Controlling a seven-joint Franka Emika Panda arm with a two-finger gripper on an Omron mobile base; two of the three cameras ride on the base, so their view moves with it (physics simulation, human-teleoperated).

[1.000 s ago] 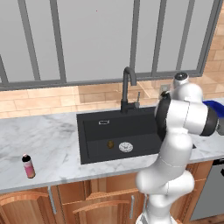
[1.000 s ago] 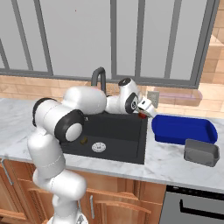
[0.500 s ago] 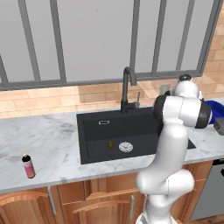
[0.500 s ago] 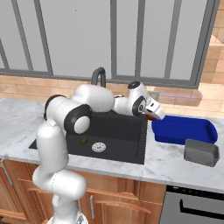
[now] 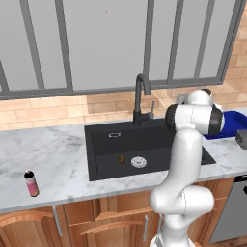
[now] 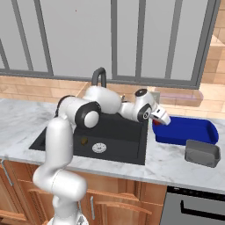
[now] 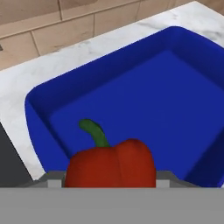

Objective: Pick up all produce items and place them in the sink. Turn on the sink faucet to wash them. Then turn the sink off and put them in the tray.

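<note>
My gripper (image 6: 156, 121) is clamped on the red pepper (image 7: 111, 162), which sits right at the bottom of the hand view between my finger tips, its green stem pointing up toward the tray (image 7: 131, 100). Over the last second I have swung the hand from above the right side of the sink (image 6: 118, 132) out to the near-left edge of the blue tray, so in the right base view the red produce now hangs at the tray's (image 6: 186, 131) left rim rather than over the basin. I take this to mean the washing is behind me for this item and I am in the last stage, delivering it; it is still held and not yet set down. My arm reaches forward and to the right, elbow bent over the surface (image 6: 167, 160), the wrist tilted down at the tray floor. Farther off, the brownish-olive produce item (image 5: 122, 158) lies on the sink floor just beside the silver drain (image 5: 138, 161), so I judge it needs fetching next. The faucet (image 5: 141, 96) stands behind the basin.
</note>
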